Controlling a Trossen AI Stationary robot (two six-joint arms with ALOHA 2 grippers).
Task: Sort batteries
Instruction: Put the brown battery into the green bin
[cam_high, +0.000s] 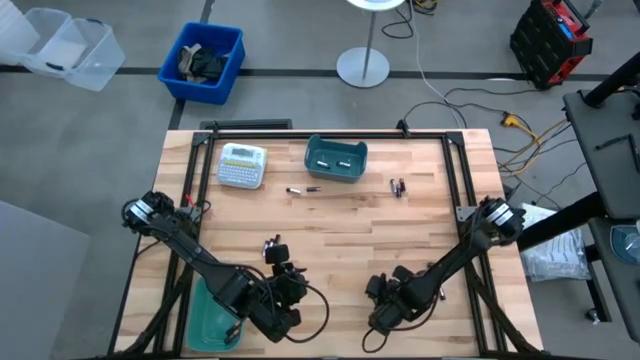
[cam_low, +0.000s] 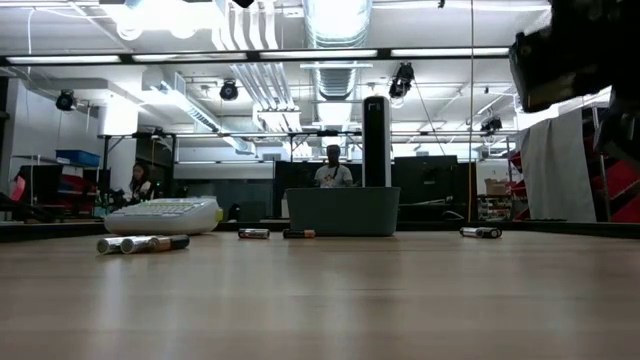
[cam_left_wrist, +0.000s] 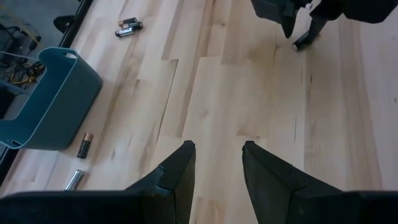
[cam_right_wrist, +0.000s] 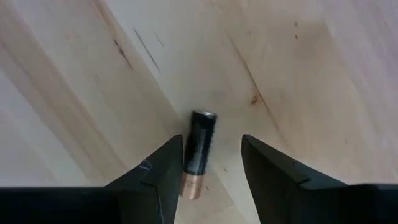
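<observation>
A dark battery (cam_right_wrist: 198, 152) lies between the right gripper's (cam_right_wrist: 211, 165) spread fingers, not yet clamped, at the table's (cam_high: 440, 240) near edge. The left gripper (cam_left_wrist: 217, 168) hangs open nearby. At least 4 batteries (cam_high: 302, 189) lie loose beside the teal bin (cam_high: 336, 160), so sorting looks far from done.

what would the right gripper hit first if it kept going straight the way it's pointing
The right gripper points down at the table, with a black-and-copper battery lying between its open fingers, beside one finger. Going straight on, it would probably meet that battery or the wood beside it first; depth is unclear.
</observation>
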